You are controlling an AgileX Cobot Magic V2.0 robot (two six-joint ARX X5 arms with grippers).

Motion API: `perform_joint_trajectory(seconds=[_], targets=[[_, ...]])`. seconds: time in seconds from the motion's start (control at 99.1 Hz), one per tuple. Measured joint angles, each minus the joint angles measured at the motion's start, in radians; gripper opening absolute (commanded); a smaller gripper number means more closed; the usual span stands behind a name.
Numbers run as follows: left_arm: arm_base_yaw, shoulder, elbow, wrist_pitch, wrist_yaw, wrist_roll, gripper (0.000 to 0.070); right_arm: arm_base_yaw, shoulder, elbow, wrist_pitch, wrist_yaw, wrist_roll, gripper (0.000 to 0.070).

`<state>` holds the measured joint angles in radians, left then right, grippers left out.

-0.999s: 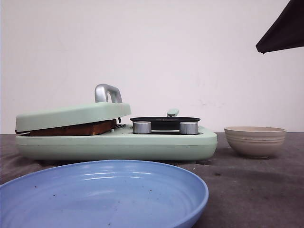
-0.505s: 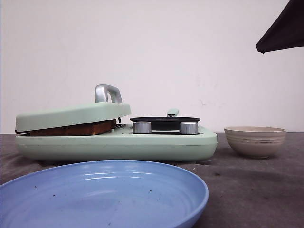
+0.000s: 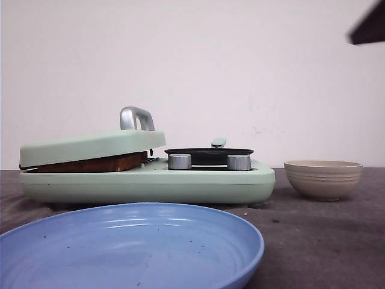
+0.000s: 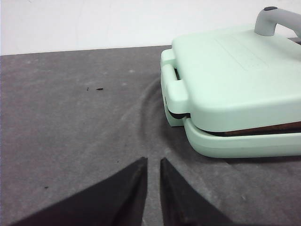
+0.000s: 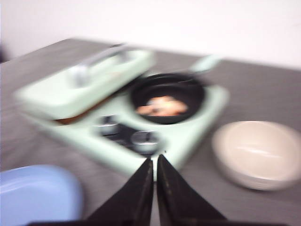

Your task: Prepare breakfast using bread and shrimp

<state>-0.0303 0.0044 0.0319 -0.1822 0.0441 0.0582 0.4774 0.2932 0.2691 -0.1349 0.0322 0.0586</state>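
Note:
The bread [image 3: 96,163] shows only as a toasted brown edge under the nearly closed mint lid [image 3: 90,144] of the breakfast maker; the edge also shows in the left wrist view [image 4: 268,128]. Orange shrimp [image 5: 162,106] lie in the small black pan [image 5: 167,96] on the maker's right half. My left gripper [image 4: 153,162] hovers low over the grey cloth beside the maker's hinge side, jaws nearly together and empty. My right gripper [image 5: 155,157] is shut and empty, high above the table in front of the maker's knobs; the view is blurred.
A blue plate [image 3: 228,229] sits at the front and also shows in the right wrist view [image 5: 33,193]. A beige bowl [image 3: 323,179] stands right of the maker. Two silver knobs [image 3: 179,161] face forward. A dark part of the right arm [image 3: 368,27] shows at the top right.
The dark part of the right arm at the top right has moved up and to the right, so less of it shows. Nothing on the table has moved.

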Motion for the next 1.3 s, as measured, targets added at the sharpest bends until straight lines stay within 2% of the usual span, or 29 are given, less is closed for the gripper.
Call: perform_joint_trajectory(seconds=[0.192,0.363,0.434,0.515,0.767,0.898,1.302], targets=[[0.0,0.0,0.0,0.0,0.0,0.0,0.0,-0.193,-0.19,-0.193,0.02,-0.014,-0.113,0.0],[0.0,0.0,0.0,0.0,0.0,0.0,0.0,-0.328,-0.29,-0.247,0.037,-0.023,-0.149,0.0],[0.0,0.0,0.0,0.0,0.0,0.0,0.0,-0.356,-0.291,-0.253,-0.003,-0.03,-0.156,0.0],[0.0,0.0,0.0,0.0,0.0,0.0,0.0,-0.373,-0.289,-0.253,-0.043,-0.033,-0.159,0.0],[0.0,0.0,0.0,0.0,0.0,0.0,0.0,-0.382,-0.289,-0.253,-0.042,-0.036,-0.164,0.0],[0.0,0.0,0.0,0.0,0.0,0.0,0.0,-0.379,-0.289,-0.253,-0.034,-0.066,-0.166,0.0],[0.0,0.0,0.0,0.0,0.0,0.0,0.0,-0.378,-0.289,-0.253,-0.025,-0.066,-0.166,0.0]])
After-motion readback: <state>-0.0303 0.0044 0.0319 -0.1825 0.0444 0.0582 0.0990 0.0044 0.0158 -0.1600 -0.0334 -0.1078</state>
